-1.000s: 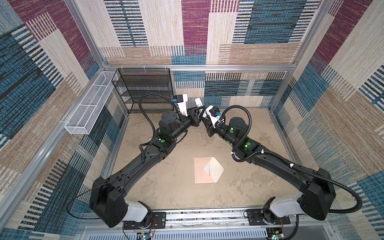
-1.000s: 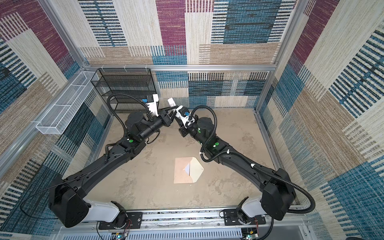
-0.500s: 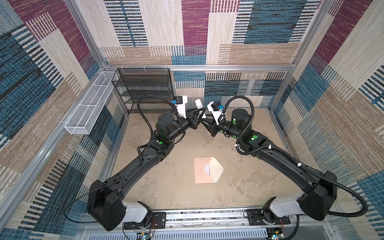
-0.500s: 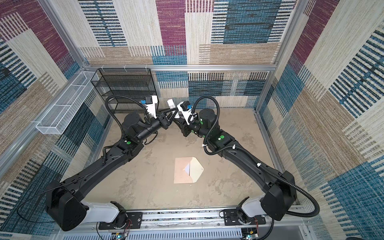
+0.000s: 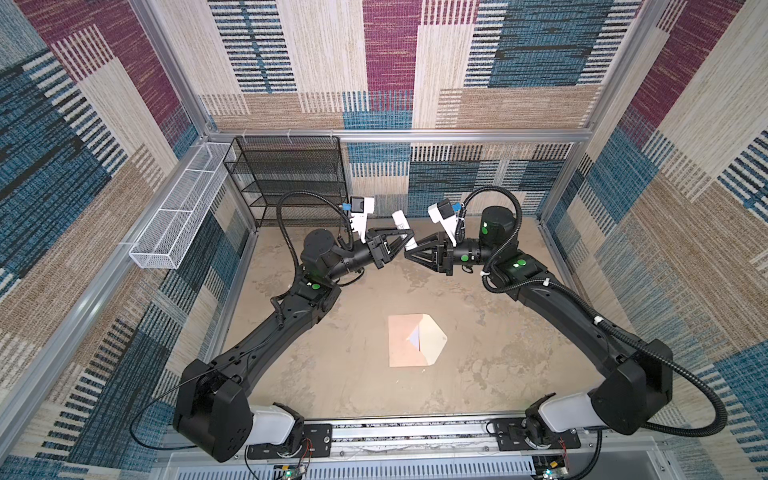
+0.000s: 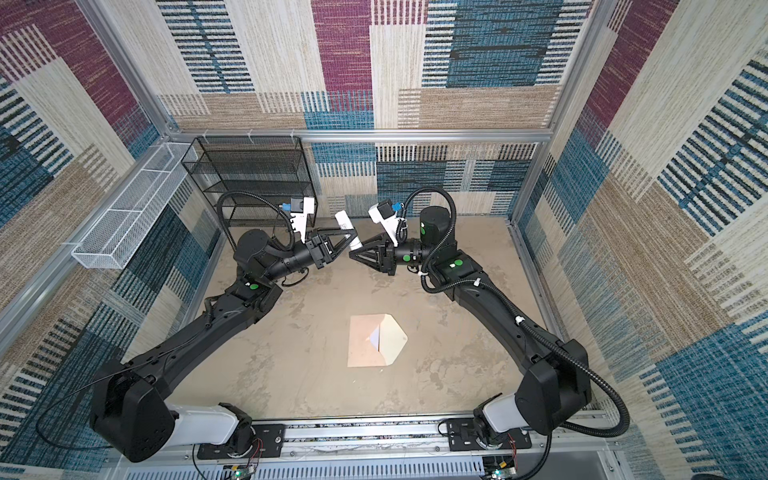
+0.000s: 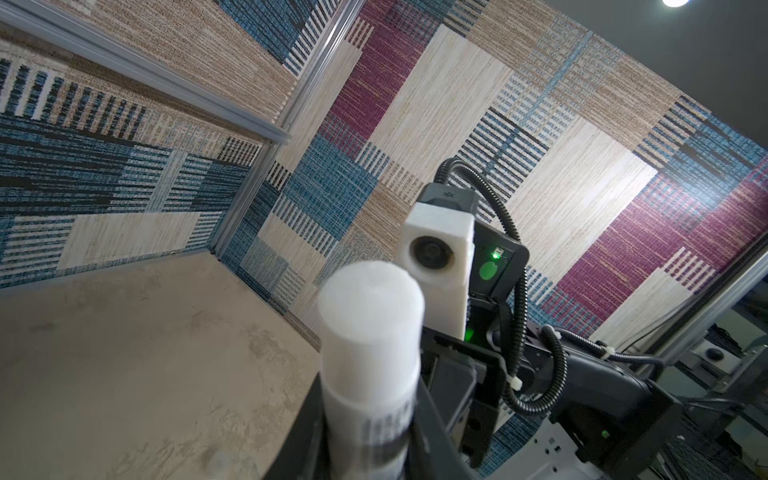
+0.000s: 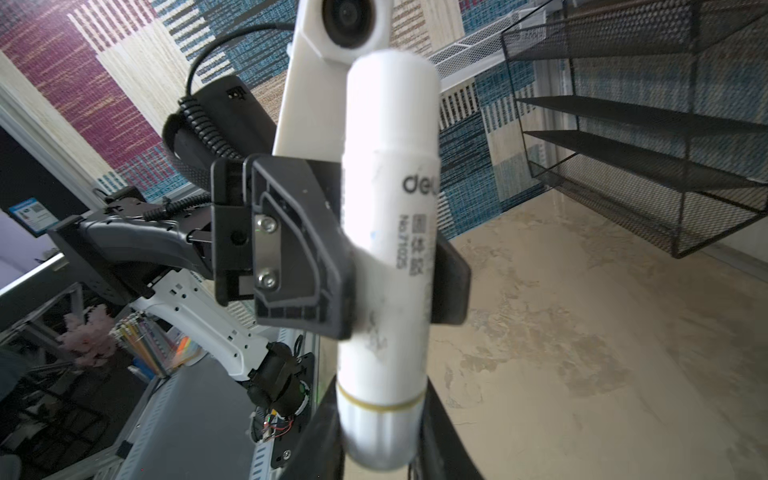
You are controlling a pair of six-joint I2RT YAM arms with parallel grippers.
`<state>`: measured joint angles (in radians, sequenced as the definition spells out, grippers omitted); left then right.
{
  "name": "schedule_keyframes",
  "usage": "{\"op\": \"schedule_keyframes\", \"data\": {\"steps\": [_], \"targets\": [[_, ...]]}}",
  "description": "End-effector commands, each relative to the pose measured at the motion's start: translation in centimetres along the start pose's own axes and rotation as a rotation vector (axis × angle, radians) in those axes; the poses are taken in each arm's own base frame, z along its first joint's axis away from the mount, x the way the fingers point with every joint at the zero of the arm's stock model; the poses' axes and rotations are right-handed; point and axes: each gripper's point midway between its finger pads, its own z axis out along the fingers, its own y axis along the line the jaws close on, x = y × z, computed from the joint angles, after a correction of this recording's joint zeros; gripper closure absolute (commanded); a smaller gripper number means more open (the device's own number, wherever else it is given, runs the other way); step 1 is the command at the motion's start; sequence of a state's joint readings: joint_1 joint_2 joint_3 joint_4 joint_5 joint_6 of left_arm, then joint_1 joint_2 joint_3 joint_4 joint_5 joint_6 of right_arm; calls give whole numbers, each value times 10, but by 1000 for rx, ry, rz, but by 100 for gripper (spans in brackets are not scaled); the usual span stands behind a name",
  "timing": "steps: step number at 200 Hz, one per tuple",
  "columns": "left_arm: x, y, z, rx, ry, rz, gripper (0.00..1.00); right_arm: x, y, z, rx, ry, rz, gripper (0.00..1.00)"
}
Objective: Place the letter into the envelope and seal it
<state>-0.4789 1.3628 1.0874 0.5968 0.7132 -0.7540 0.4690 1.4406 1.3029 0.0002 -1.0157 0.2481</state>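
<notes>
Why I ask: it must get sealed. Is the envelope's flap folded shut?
No: in both top views the envelope lies on the table with its cream-lined flap spread open.

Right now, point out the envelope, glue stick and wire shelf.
envelope point(image 5: 401, 353): in a top view, tan body.
glue stick point(image 8: 386, 216): right wrist view, its barrel.
wire shelf point(image 5: 291, 174): in a top view, its middle.

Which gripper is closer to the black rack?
Left. The left gripper grips the tube from the rack side; the right gripper grips it from the far side.

Open envelope point(image 5: 401, 349) on tan tabletop point(image 5: 332, 374)
</notes>
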Motion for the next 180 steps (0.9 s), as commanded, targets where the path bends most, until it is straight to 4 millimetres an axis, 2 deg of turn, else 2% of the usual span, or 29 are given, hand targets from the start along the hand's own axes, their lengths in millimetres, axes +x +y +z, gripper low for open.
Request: {"op": "schedule_keyframes", "data": {"steps": [1, 27, 52, 69, 87, 106, 122, 139, 180], "targets": [[20, 3, -5, 0, 86, -60, 100, -16, 27, -2, -134, -11, -74, 85], [18, 3, -7, -18, 77, -44, 100, -10, 19, -2, -99, 7, -103, 78], [10, 10, -8, -75, 35, -37, 100, 1, 9, -4, -18, 11, -195, 51], [-4, 23, -6, -152, -25, -69, 100, 10, -6, -10, 94, -9, -261, 41], [-20, 40, -2, -231, -94, -147, 100, 19, -25, -20, 268, -76, -326, 37], [-27, 50, 4, -258, -114, -230, 100, 11, -23, -32, 433, -204, -461, 32], [-22, 54, 10, -275, -68, -288, 100, 1, -20, -38, 517, -289, -522, 29], [-15, 57, 11, -291, -40, -340, 100, -6, -20, -34, 561, -330, -528, 26], [-1, 66, 8, -331, -14, -469, 100, -21, -36, -37, 685, -440, -506, 22]]}}
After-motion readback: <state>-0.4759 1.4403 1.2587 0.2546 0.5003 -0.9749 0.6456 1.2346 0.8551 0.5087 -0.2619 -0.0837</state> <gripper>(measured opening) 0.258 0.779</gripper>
